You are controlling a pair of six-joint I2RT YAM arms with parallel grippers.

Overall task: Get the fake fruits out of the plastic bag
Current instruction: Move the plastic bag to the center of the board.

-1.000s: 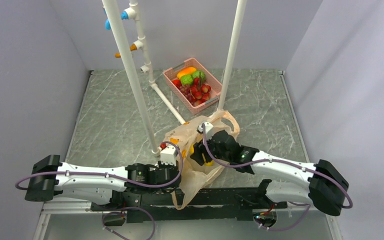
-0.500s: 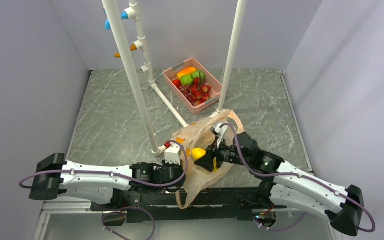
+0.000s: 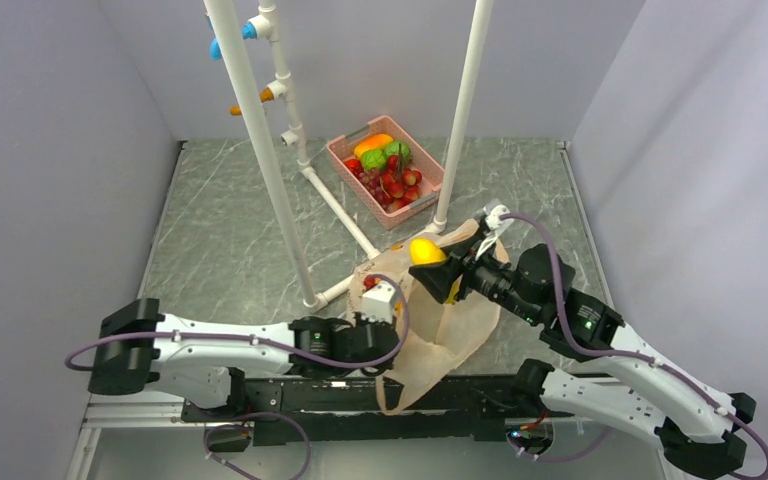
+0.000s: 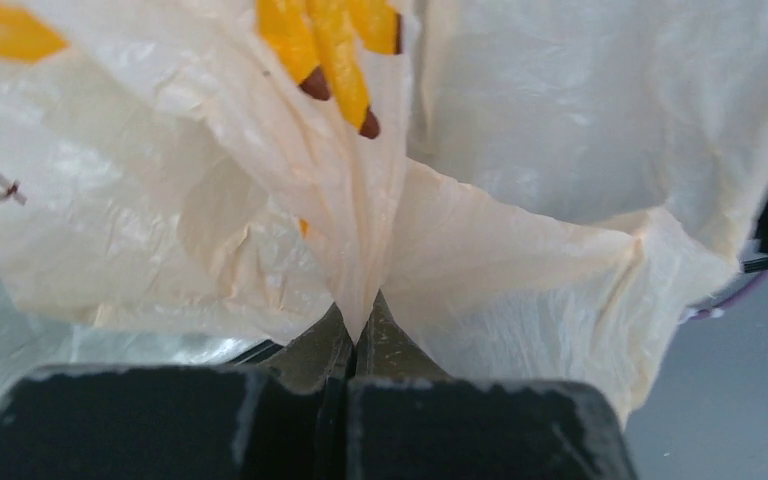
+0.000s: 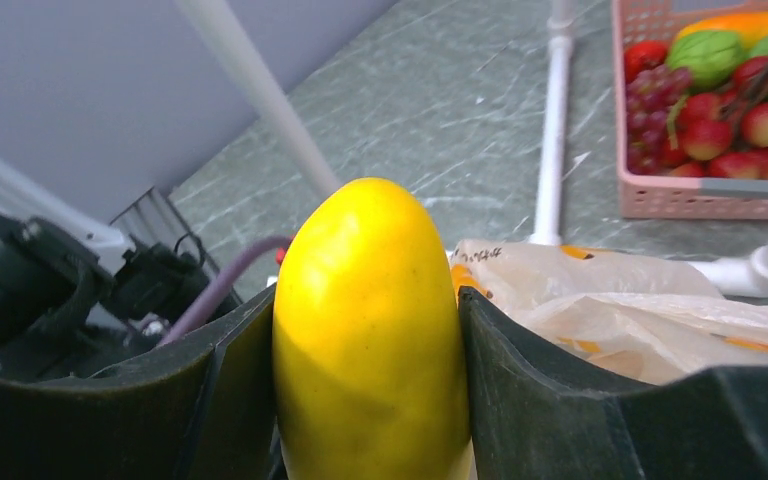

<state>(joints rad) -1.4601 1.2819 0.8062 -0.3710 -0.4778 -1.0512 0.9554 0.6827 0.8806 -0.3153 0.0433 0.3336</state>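
The smooth yellow oval fake fruit [image 3: 422, 250] is out in the open, clamped at its sides between the two dark fingers of the right gripper [image 3: 428, 264]. From the right wrist camera the fruit [image 5: 370, 340] stands upright between the pads of the gripper [image 5: 366, 300], which press against both flanks, and its rounded top rises above them. No bag film covers it.

Just below and behind it lies the thin, crinkly, peach-beige plastic bag [image 3: 445, 325], slumped on the table with its near end hanging over the table's front edge. The right wrist view shows a fold of the bag [image 5: 600, 300] to the right of the fruit.

The left gripper [image 3: 380, 298] sits at the bag's left side. In its own camera the fingertips [image 4: 360, 325] meet tight on a gathered pleat of the bag [image 4: 520, 200], with orange printed marks on the film above. Whether anything else is inside the bag cannot be told.

Farther back on the grey marbled table [image 3: 220, 230] stands a pink slotted plastic basket [image 3: 418, 212] holding red, green and orange toy produce, beside a white pipe frame [image 3: 260, 150].
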